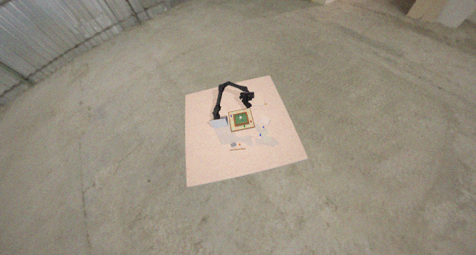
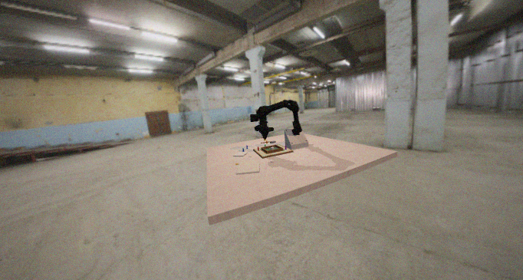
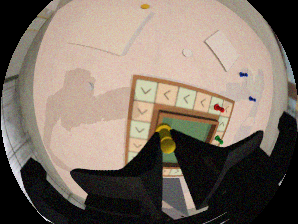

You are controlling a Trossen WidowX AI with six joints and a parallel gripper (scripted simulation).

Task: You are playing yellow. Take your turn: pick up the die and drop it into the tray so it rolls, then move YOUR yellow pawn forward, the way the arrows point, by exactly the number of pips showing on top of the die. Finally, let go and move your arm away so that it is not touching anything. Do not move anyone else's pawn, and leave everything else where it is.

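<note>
My gripper [image 1: 249, 107] [image 2: 264, 140] [image 3: 164, 135] is shut on the yellow pawn [image 3: 168, 145] and holds it raised above the board [image 1: 234, 128] [image 3: 146, 90]. The pawn hangs tilted between the fingertips in the wrist view. The white die [image 1: 240, 117] lies in the green tray [image 1: 245, 121] [image 3: 200, 131] in the middle of the board; its top pips are too small to read, and the fingers hide it in the wrist view. A red pawn [image 1: 250, 121] [image 3: 219, 108] and a green pawn [image 1: 244, 126] [image 3: 218, 140] stand on the track.
A purple-blue pawn [image 1: 231, 116] stands on the board's left side. Two blue pawns [image 3: 243, 74] [image 3: 252, 99] are off the board near a white card [image 3: 222, 50]. A grey wedge [image 1: 218, 123] [image 2: 295, 140] stands by the arm's base. A brown stick [image 1: 237, 149] lies beyond the board.
</note>
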